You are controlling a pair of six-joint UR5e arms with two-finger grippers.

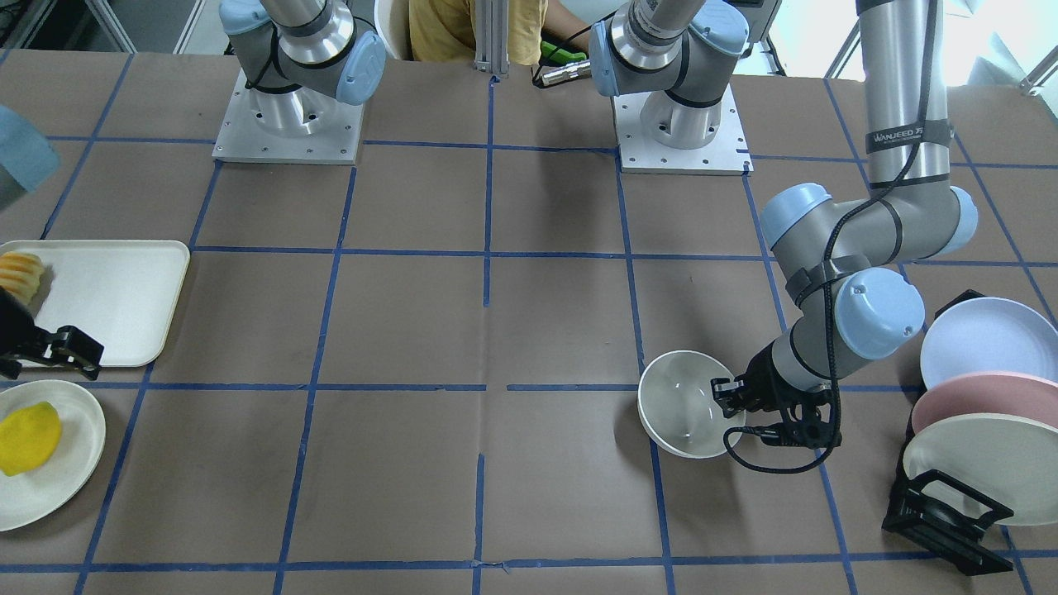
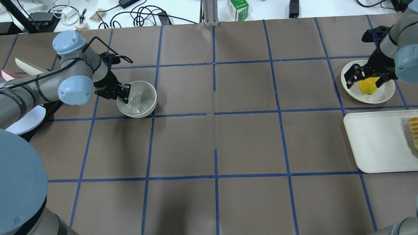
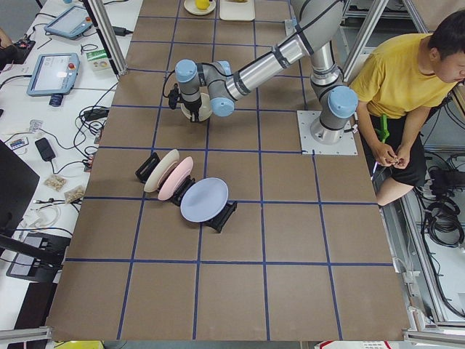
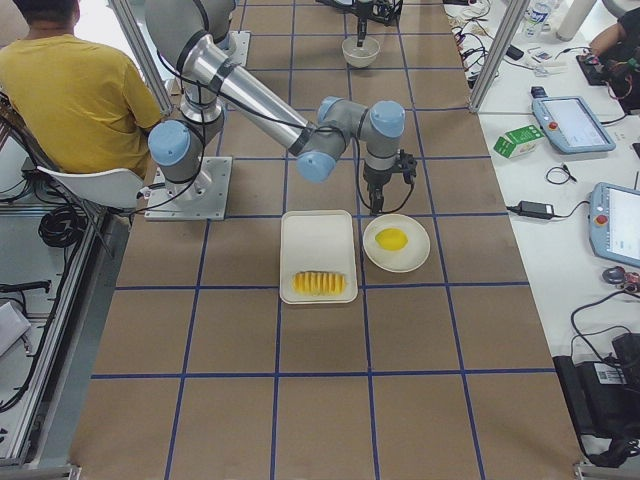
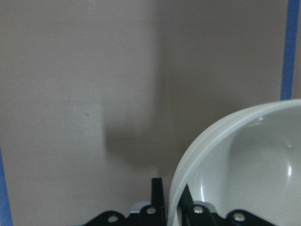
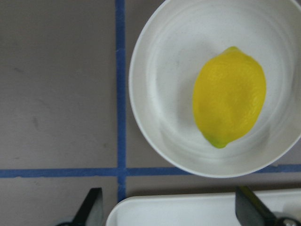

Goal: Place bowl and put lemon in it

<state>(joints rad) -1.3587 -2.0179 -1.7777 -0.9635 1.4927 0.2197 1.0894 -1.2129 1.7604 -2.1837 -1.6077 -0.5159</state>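
While the left hand (image 2: 125,94), clamped on the rim of the bowl (image 2: 141,99), holds it at the overhead view's left, the right hand (image 2: 364,78) hangs spread above the lemon (image 2: 367,87), upper right. Next, the bowl probably needs setting on the counter (image 2: 215,143).

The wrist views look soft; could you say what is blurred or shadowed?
Left wrist view: the bowl is blurred at its near rim, a shadow on the table beside it; right wrist view: the lemon is fairly sharp, the right gripper soft.

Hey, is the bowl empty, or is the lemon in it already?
Empty: the bowl holds nothing; the lemon lies on a plate.
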